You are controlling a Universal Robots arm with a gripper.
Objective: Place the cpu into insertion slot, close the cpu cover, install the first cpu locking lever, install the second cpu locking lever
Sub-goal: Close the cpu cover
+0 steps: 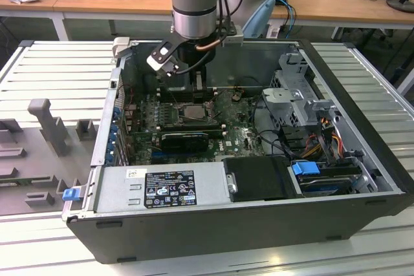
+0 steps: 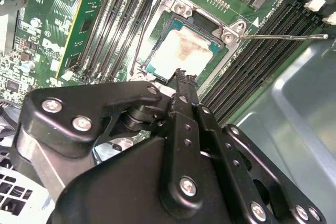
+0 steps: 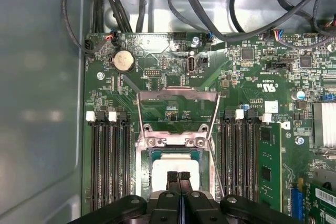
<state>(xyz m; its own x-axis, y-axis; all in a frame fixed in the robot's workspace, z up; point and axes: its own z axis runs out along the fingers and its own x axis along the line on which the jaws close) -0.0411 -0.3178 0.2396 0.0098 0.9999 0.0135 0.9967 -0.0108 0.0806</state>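
**Status.** The cpu (image 3: 176, 162) is seated in the insertion slot (image 3: 173, 151). The slot lies mid-board on the green motherboard (image 3: 157, 77), between two banks of long black memory slots (image 3: 110, 156). The open computer case (image 1: 259, 224) lies on its side at the middle of the ribbed metal counter (image 1: 52, 63). I read the placing step as done and the cover-closing step as the one in hand.

**Pincer.** The pincer (image 3: 178, 178) has its fingers brought fully together, tip against tip, with nothing gripped. In both wrist views the tips hang over the chip. I cannot tell whether they touch it.

**Cover and levers.** The cpu cover (image 3: 178, 96) is swung open on its hinge, beyond the slot. The board shows through its square window. One locking lever (image 2: 283, 36), a thin bright wire rod, stands out unlatched over the memory slots. The second lever (image 2: 139, 40), a darker rod, runs along the slot's opposite side.

**Materials.**
- The chip top is flat, square, matt silver metal smeared with pale dried paste.
- The cover is thin grey stamped metal.
- The pincer links are rigid black, with bright screw heads.

**Requirement.** In my judgement, closing the cover calls for the joined tips to act as one probe. They would press the frame's free bar through its hinge arc. The smooth metal may let them slip, and they must keep clear of the chip.
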